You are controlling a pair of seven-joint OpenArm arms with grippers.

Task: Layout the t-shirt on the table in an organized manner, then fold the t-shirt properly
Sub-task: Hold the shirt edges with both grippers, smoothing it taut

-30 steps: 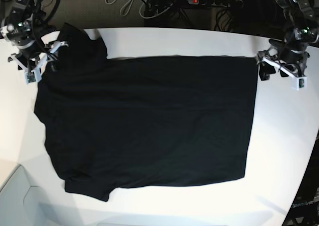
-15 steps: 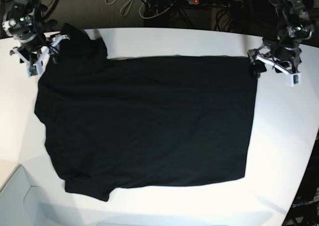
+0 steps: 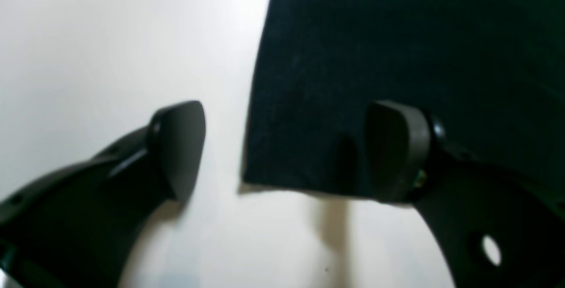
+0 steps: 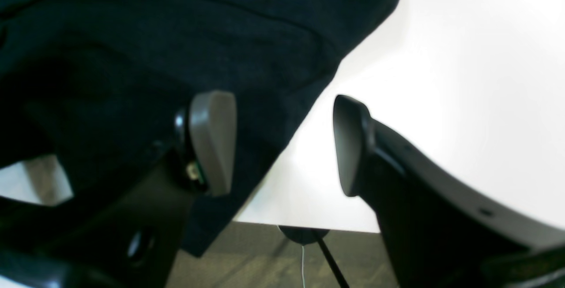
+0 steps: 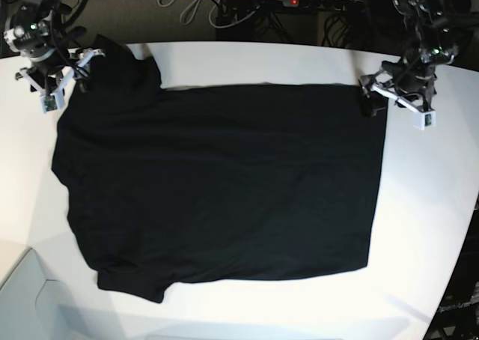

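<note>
The left gripper [image 5: 393,102] has moved inward over the hem corner. One t-shirt [image 5: 217,183] lies on one white table [image 5: 426,198]; right gripper [image 5: 60,82] too has fingers apart.

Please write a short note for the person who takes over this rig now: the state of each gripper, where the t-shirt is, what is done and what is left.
Left gripper: open, over the t-shirt's far hem corner, one finger above the cloth, the other above the bare table. Nothing is held.
Right gripper: open, at the far sleeve by the table's edge, holding nothing; a bit of sleeve seems to hang over the edge.
T-shirt: lies spread flat on the table, black side up, no print showing, both sleeves out.
Done: the laying out looks nearly finished.
Left: all of the folding; no fold is made yet.
</note>
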